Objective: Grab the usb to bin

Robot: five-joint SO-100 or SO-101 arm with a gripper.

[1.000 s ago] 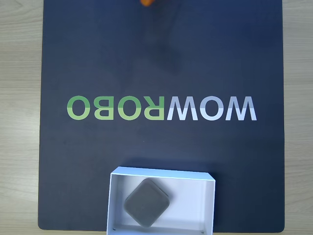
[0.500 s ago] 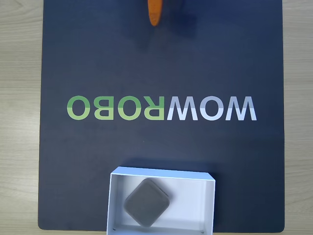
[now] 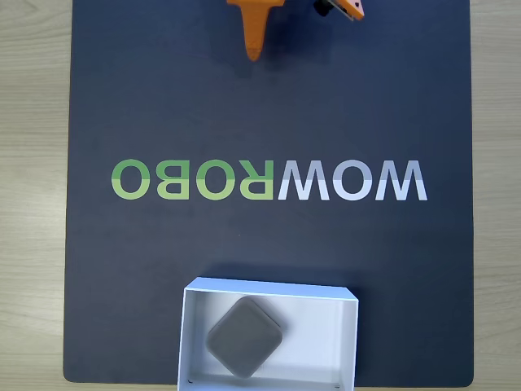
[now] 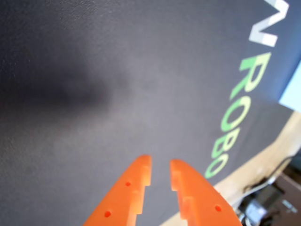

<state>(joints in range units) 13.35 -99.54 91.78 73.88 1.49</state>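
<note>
The usb (image 3: 245, 337), a small flat grey square with rounded corners, lies turned like a diamond on the floor of the bin (image 3: 326, 346). The bin is a shallow white box at the mat's near edge in the fixed view. My orange gripper (image 3: 254, 54) points down from the top edge of that view, far from the bin and above bare mat. In the wrist view the gripper (image 4: 160, 163) has a narrow gap between its two orange fingers (image 4: 136, 183) and nothing sits in that gap.
A dark mat (image 3: 163, 98) with the upside-down lettering WOWROBO (image 3: 269, 180) covers most of the pale wooden table (image 3: 32, 204). An orange and black part of the arm (image 3: 342, 8) shows at the top edge. Cables (image 4: 263, 197) lie past the mat's edge in the wrist view.
The orange gripper has come farther into the fixed view from the top edge, moving down the picture. The usb and the bin have not moved.
</note>
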